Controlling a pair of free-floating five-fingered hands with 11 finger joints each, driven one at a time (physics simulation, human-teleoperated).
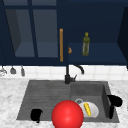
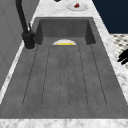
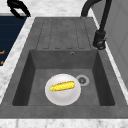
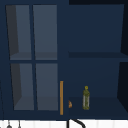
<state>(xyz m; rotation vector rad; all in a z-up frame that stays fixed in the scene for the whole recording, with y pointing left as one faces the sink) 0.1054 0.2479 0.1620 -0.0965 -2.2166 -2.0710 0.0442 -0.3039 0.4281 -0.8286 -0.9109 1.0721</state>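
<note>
Corn cob (image 3: 62, 86)! Where is it lying, Ben?

On a white plate (image 3: 63, 96), Ana, down in the sink basin (image 3: 62, 60). It is yellow and lies flat across the plate. The drain (image 3: 82, 80) is just beside the plate.

Is a robot hand holding it?

No. The left robot hand (image 1: 36, 115) hangs by the front edge of the drainboard (image 2: 65, 80), well apart from the corn. Its fingers look loose and hold nothing. The right robot hand (image 1: 113, 101) hangs over the right rim of the basin and is nearer to the plate. I cannot tell if it is open or closed.

So how far along is it?

I think it is the very start, because nothing is picked up yet. To get the corn, a robot hand would have to go down past the basin wall and close around the cob. The cob is round, so it could roll on the plate.

What else is there?

There is a black faucet (image 1: 68, 75) behind the sink and a small dish (image 2: 77, 5) on the counter. A green bottle (image 1: 86, 44) stands on the cabinet shelf (image 1: 100, 56). A big red ball (image 1: 67, 115) hides part of the plate from the front, and I cannot tell how close to the sink it is.
</note>
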